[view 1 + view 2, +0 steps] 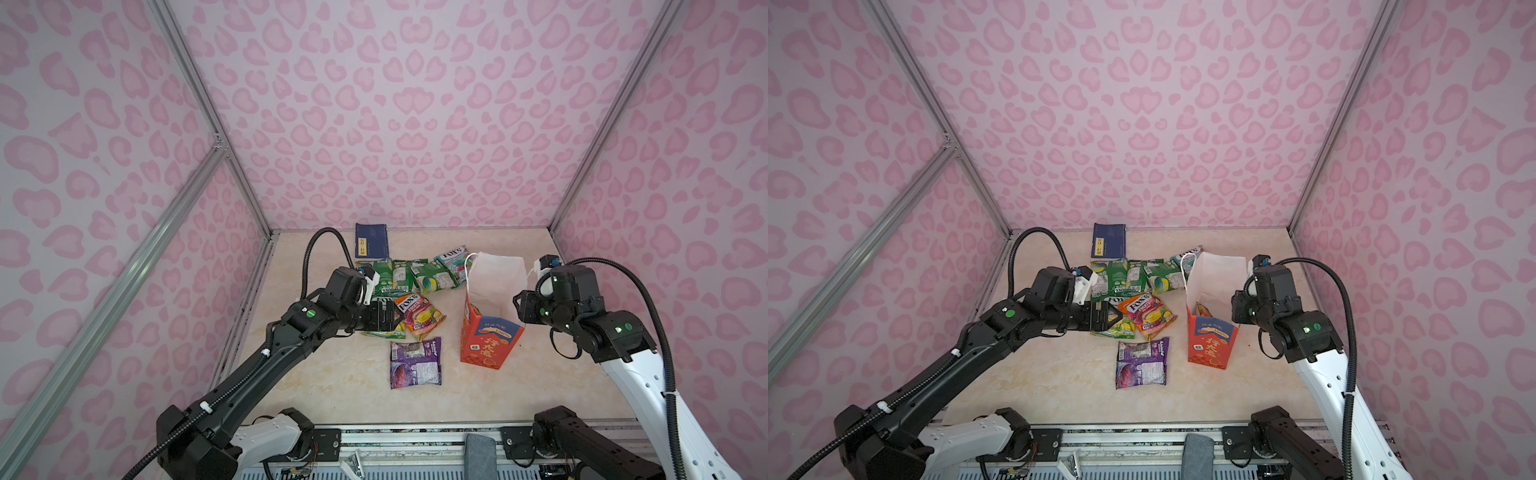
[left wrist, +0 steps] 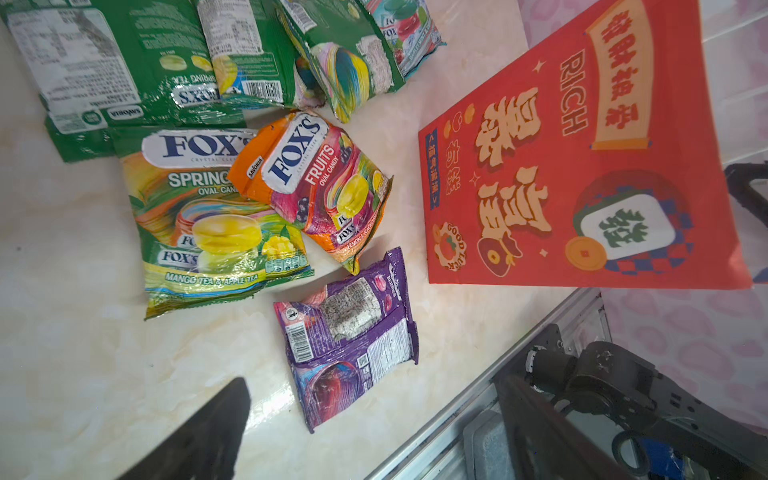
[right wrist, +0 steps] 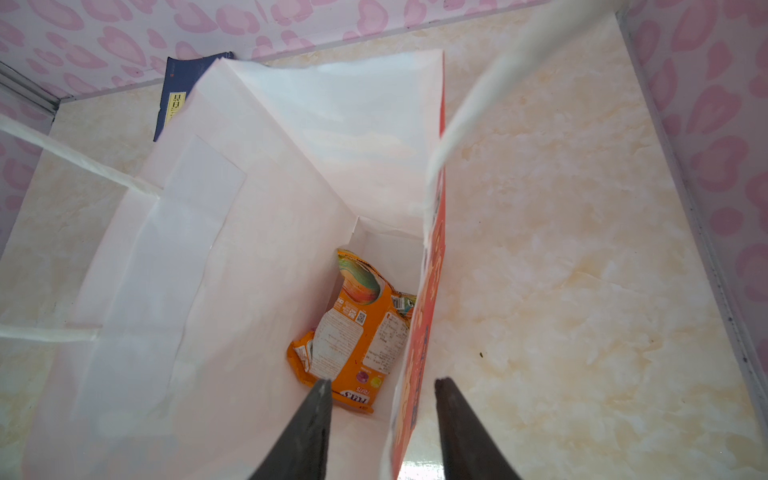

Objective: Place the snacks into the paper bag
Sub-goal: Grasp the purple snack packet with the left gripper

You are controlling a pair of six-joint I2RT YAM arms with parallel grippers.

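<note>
**Paper bag**: upright with its mouth open, right of centre on the desk. One bagged packet, orange, lies on its floor.

**Snacks, loose:** a cluster running from the desk's centre toward the back edge.
- Green packets lie in a row.
- A teal packet sits just beside the bag.
- An orange FOX'S packet laps over a yellow-green packet.
- A purple packet lies alone, nearest the front edge.

**Left end effector**: jaws wide and empty, high over the yellow-green packet and beside the orange one.

**Right end effector**: jaws part-open, gripping nothing. One finger is inside the bag mouth and one outside, with the wall that faces the desk's right edge between them.

**Not for packing:** blue booklet, at the back edge.

**Hazards (judged):**
- The right jaws straddle a light, tall bag. Moving sideways before lifting clear could drag or topple it.
- A cord handle hangs near the right end effector and could snag.
- The packets overlap and are glossy, so a left-side pinch may take two or slip off the foil.
- The bag mouth is narrow, and a packet carried flat could catch on the rim.

**Clearance:**
- The front part of the desk is bare ahead of the purple packet.
- A bare strip runs between the bag and the right edge.
- Enclosure walls stand at the left, back and right edges.
- The space between the cluster and the bag is tight.
</note>
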